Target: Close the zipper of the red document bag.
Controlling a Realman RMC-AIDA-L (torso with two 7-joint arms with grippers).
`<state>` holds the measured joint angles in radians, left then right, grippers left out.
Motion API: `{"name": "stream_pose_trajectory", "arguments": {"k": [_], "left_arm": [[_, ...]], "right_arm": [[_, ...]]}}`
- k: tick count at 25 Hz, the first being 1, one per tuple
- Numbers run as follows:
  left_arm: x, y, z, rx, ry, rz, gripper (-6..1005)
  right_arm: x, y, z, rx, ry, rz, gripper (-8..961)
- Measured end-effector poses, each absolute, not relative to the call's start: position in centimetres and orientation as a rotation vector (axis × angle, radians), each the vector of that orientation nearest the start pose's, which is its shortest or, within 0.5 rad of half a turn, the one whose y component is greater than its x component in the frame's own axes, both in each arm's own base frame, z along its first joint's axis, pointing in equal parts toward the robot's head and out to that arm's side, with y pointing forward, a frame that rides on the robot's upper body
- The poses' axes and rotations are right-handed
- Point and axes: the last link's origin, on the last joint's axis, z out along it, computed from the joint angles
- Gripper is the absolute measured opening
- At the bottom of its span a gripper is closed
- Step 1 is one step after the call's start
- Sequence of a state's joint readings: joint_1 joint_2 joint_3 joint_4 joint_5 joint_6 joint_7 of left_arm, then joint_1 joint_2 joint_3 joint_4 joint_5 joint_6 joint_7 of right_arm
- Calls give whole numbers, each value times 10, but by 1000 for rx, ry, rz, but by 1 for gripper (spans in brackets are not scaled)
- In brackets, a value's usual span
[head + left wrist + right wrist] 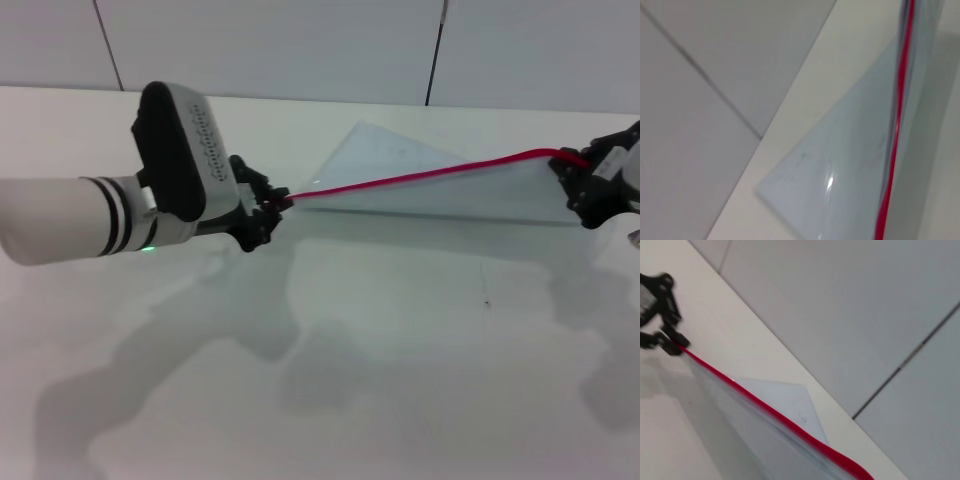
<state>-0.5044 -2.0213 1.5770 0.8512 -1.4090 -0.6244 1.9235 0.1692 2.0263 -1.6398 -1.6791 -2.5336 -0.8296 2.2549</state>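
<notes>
Basically the red document bag (440, 185) is held up off the table (400, 380), stretched between both arms, w/ the zipper (420, 176) as its top edge running left-right, rising toward the right. Left gripper (268, 205) is closed on the zipper's left end; right gripper (585, 175) is pinched on the right end. Slider too small to spot, so can't tell which hand is nearer it or which way the pull goes.

My left arm is a white tube banded with two black rings just behind the left claw (268, 207), where a black-and-white wrist housing carries dotted rows and a green light. My right claw (588, 185) is black linkage.
</notes>
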Motion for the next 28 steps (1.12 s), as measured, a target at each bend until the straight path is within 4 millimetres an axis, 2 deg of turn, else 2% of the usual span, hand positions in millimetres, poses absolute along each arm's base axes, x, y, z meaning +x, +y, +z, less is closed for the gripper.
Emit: {"name": "stream_pose_trajectory", "arguments": {"k": [7,17,23,28], "left_arm": [[-242,400,-41,-2428,56,45,110],[-241,406,-33,-2386,12,13,125],[-235,415,-23,-2307,-85,-83,134],[-230,418,-8,-2236,-210,-237,261]], "right_arm": [[192,349,36,-2258,240,-109,28],[199,353,41,-2234,292,-110,18],[204,358,49,-2130,363,-18,225],[207,360,39,-2073,383,92,323]]}}
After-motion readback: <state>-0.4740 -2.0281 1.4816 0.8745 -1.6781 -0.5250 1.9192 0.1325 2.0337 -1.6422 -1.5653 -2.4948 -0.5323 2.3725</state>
